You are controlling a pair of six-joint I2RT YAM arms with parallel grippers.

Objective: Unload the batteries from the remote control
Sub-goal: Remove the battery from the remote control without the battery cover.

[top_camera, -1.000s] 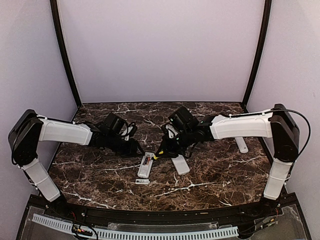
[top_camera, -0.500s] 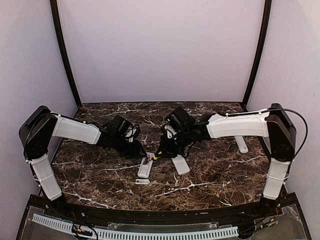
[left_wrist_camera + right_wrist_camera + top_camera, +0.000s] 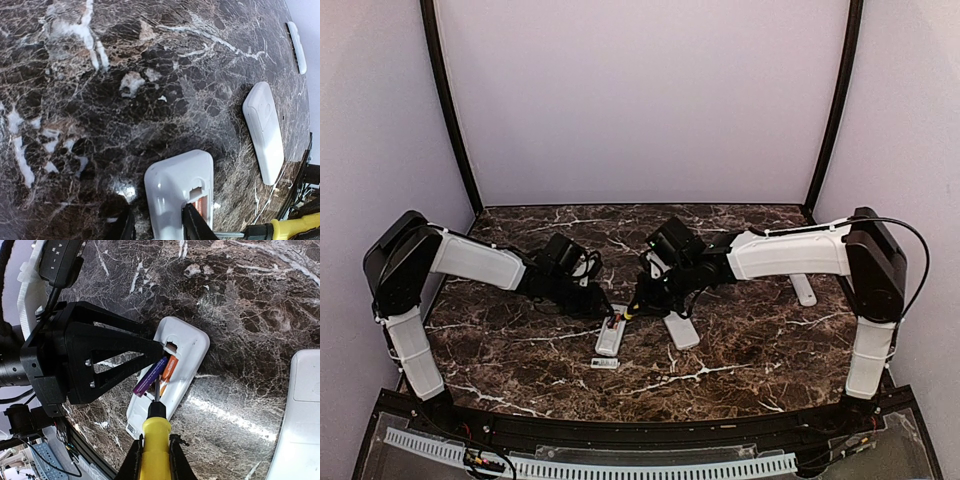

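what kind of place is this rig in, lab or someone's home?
Most likely a lab test cell, not a home: plain pale walls box in a marble-pattern table, the left arm and right arm are bolted at its near edge, and white remotes lie out as work pieces.

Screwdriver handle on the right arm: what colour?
Yellow; the screwdriver handle shows best in the right wrist view.
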